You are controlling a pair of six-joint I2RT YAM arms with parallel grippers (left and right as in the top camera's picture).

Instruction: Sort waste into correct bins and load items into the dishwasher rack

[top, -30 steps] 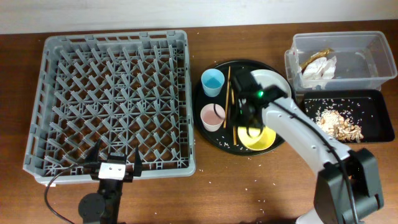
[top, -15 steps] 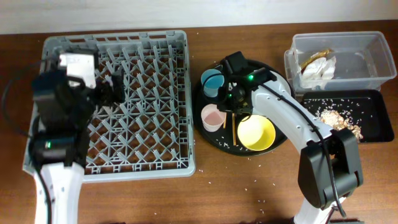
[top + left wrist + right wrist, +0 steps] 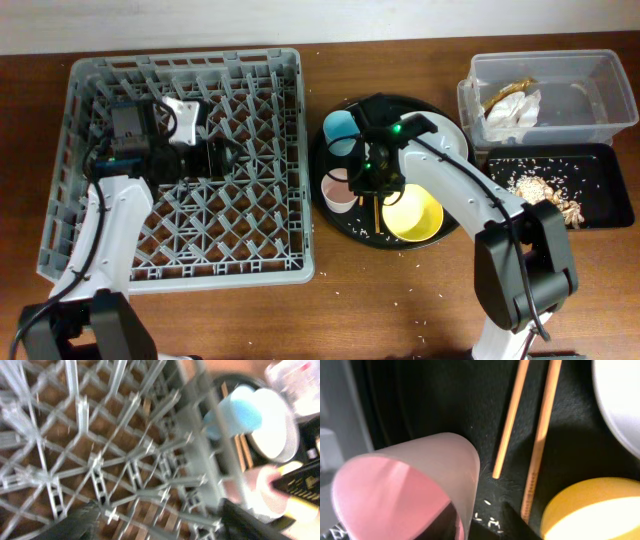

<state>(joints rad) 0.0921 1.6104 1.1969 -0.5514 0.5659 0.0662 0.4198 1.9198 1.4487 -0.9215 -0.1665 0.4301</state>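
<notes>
My right gripper [image 3: 368,186] [image 3: 479,522] is open over the round black tray, astride the rim of the pink cup [image 3: 338,190] [image 3: 405,485]: one finger is inside the cup, the other outside. The chopsticks [image 3: 374,205] [image 3: 540,435] lie just right of the cup, beside the yellow bowl [image 3: 412,216] [image 3: 592,510]. The blue cup [image 3: 341,130] [image 3: 240,410] and the plate [image 3: 445,130] [image 3: 620,400] stand behind. My left gripper [image 3: 222,158] [image 3: 160,525] is open and empty above the dishwasher rack [image 3: 90,240] [image 3: 125,465].
The round black tray [image 3: 330,160] holds the dishes. At the right, the clear tub [image 3: 590,70] holds the napkin and wrapper [image 3: 510,108]. The flat black tray [image 3: 600,160] holds food chunks [image 3: 545,197] and rice. Rice grains lie scattered on the table.
My left arm moved back from the rack's front edge and swung over the rack's middle. My right gripper moved left from the bowl and chopsticks onto the pink cup's rim.
</notes>
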